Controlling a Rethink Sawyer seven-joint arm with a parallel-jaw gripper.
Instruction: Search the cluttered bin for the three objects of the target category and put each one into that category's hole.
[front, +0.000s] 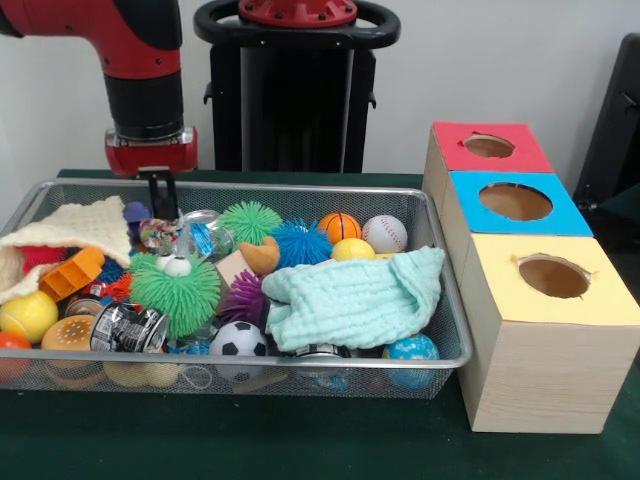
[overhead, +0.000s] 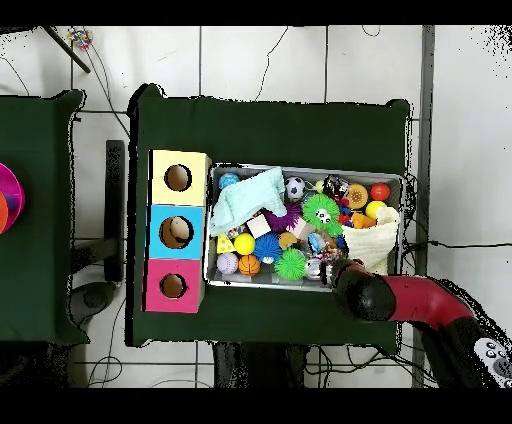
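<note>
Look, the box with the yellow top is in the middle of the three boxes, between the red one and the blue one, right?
Not quite. The blue-topped box is the middle one. The yellow-topped box sits at one end of the row, and the red-topped box at the other. The front view shows this; the overhead view agrees.

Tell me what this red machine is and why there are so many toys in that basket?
The red thing is a robot arm; its gripper hangs at the basket's far edge, holding nothing I can see. One picture looks across the table at the robot, the other looks straight down. The wire basket is full of balls, spiky rubber toys, a mint cloth and a shiny crumpled wrapper. Beside it stand three boxes with holes. Wrappers belong in the yellow-topped hole.
</note>
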